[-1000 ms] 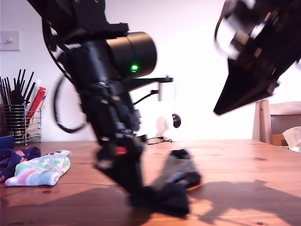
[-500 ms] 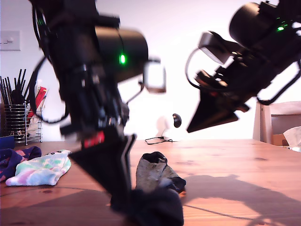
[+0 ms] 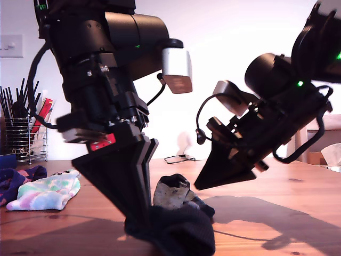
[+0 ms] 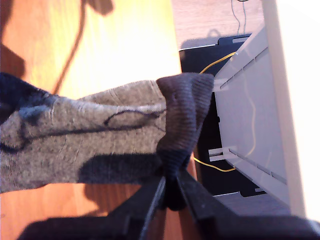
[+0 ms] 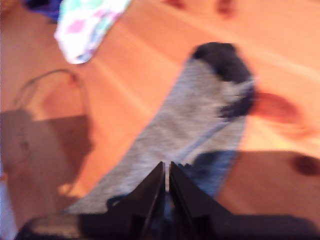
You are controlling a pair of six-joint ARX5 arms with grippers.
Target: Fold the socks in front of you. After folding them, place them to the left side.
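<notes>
A: Where is the grey sock (image 3: 173, 194)?
B: Mid-table (image 3: 277, 186), near the front edge. My first gripper (image 4: 170, 192) is clamped on its dark cuff (image 4: 182, 115).
A: And my second gripper (image 3: 205, 184)?
B: Above the sock, off the wood, jaws almost together on nothing.
A: What surrounds it?
B: At the exterior view's left, well apart: tie-dye sock (image 3: 48, 192), navy-purple sock (image 3: 18, 178), wire utensil rack (image 3: 24, 138). The first arm stands between. At that view's right is bare wood.

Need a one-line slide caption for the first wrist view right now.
My first gripper pinches the dark cuff of the grey sock above the wooden table.
</notes>
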